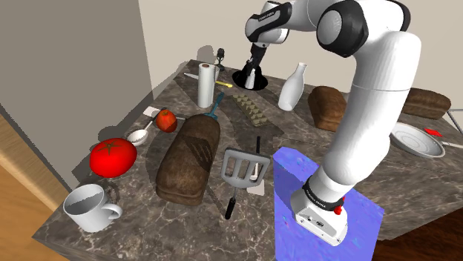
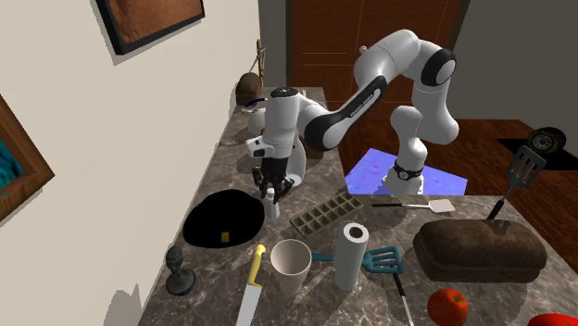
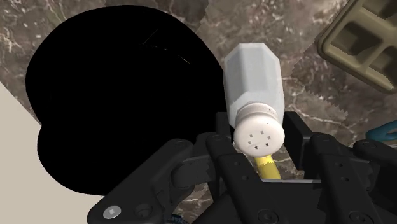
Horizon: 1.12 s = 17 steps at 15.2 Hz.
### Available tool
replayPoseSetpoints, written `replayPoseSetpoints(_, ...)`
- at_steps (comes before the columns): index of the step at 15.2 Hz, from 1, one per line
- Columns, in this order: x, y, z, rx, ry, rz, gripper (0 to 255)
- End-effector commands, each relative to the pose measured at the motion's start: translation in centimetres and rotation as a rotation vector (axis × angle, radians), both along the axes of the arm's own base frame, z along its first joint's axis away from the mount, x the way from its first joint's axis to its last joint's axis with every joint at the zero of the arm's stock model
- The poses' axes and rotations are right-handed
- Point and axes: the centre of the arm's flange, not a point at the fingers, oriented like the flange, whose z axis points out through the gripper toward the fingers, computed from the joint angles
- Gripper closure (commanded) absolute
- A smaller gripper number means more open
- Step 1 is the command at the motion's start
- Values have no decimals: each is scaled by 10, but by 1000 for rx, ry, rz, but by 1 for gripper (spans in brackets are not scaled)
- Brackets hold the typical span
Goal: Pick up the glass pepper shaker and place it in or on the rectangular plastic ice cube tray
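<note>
Counter's wall edge: my gripper (image 2: 270, 194) is clamped on the white pepper shaker (image 3: 252, 83).
Ice cube tray (image 2: 326, 214) lies just beside it, toward the counter's middle, long axis running away from the wall.

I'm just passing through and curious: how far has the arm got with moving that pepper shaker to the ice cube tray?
Done: the fingers clasp the pepper shaker at its cap. In hand: the lift, beside the black dish; I cannot tell whether it is off the counter. Left: carrying it to the ice cube tray nearby and letting go.
</note>
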Motion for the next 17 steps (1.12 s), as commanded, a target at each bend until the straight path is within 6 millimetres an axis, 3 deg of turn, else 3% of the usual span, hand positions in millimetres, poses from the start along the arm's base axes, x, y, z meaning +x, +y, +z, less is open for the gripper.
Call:
replayPoseSetpoints(1, 0, 1, 11, 0, 0, 0, 255)
replayPoseSetpoints(11, 0, 1, 61, 0, 0, 0, 255)
replayPoseSetpoints(17, -53, 58, 76, 0, 0, 0, 255)
